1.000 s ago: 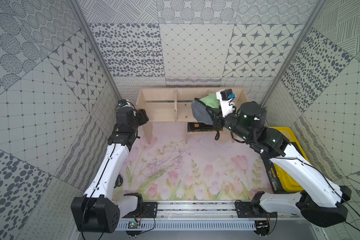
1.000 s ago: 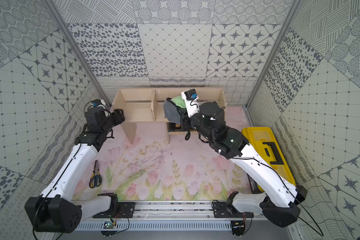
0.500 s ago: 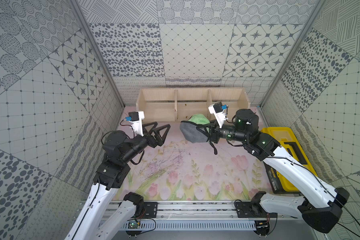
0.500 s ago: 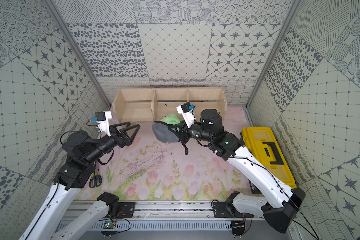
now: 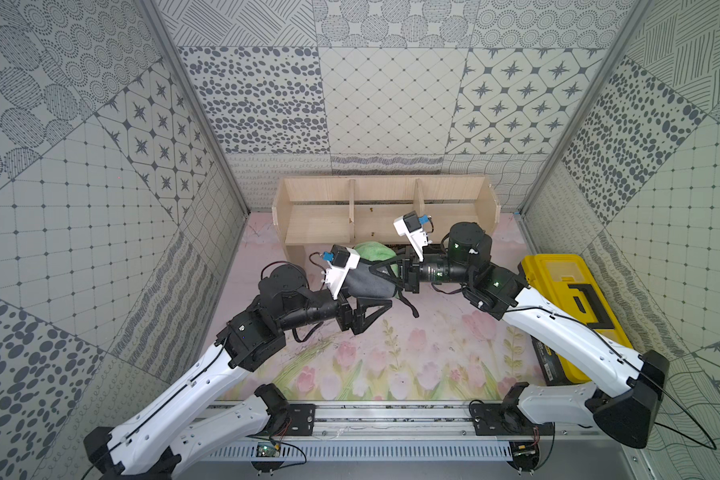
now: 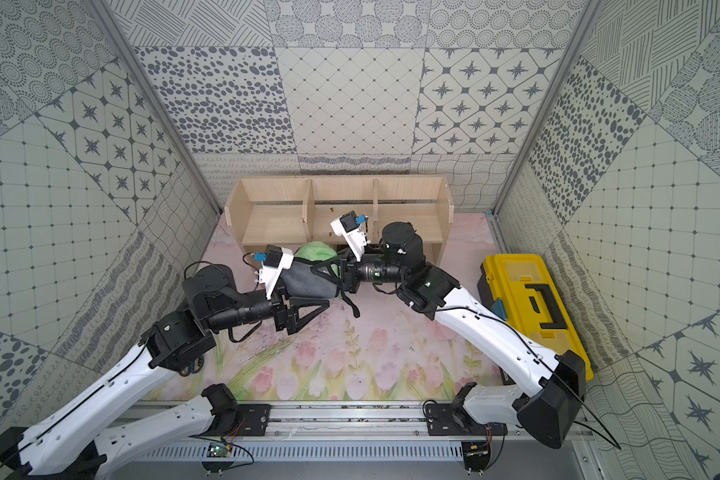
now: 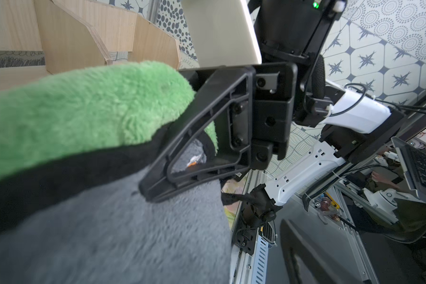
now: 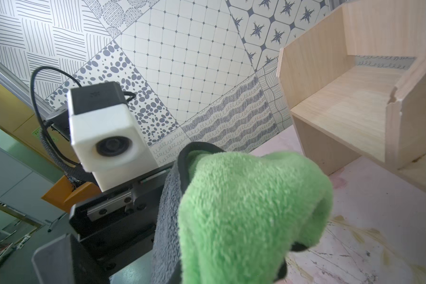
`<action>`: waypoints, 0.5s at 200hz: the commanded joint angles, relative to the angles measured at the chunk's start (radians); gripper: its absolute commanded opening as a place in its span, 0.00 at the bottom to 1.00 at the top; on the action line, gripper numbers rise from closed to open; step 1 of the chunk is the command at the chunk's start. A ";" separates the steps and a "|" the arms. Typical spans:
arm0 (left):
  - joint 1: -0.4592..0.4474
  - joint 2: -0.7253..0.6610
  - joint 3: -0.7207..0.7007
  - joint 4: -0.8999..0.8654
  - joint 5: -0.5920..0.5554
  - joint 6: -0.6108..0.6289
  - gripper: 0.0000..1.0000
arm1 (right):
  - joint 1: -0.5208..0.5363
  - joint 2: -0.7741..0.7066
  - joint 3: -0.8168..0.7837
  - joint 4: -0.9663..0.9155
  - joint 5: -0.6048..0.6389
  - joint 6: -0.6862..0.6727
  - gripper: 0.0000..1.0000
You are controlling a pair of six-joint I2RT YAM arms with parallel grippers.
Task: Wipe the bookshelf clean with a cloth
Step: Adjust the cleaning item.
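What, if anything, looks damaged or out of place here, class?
The bookshelf has a chip in one upright panel's front edge, clear in the right wrist view: the plywood is notched there. The floral mat carries dark scribble marks. Nothing looks spilled.

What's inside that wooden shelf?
In the bookshelf, the left compartment shows only bare wood. The right arm hides parts of the middle and right ones, and the space beneath.
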State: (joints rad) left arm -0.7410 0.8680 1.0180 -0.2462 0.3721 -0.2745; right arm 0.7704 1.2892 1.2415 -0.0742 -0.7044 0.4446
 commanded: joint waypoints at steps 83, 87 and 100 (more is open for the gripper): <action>-0.074 -0.114 0.061 -0.179 -0.514 0.370 1.00 | 0.005 -0.054 -0.048 0.010 0.080 0.001 0.00; -0.074 -0.114 0.064 -0.181 -0.508 0.374 1.00 | 0.005 -0.049 -0.045 0.013 0.072 0.005 0.00; -0.074 -0.103 0.067 -0.185 -0.473 0.395 1.00 | 0.011 -0.041 -0.048 0.031 0.047 0.016 0.00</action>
State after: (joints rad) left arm -0.8104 0.7773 1.0599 -0.3733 -0.0292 -0.0154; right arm 0.7731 1.2457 1.2015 -0.0868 -0.6441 0.4564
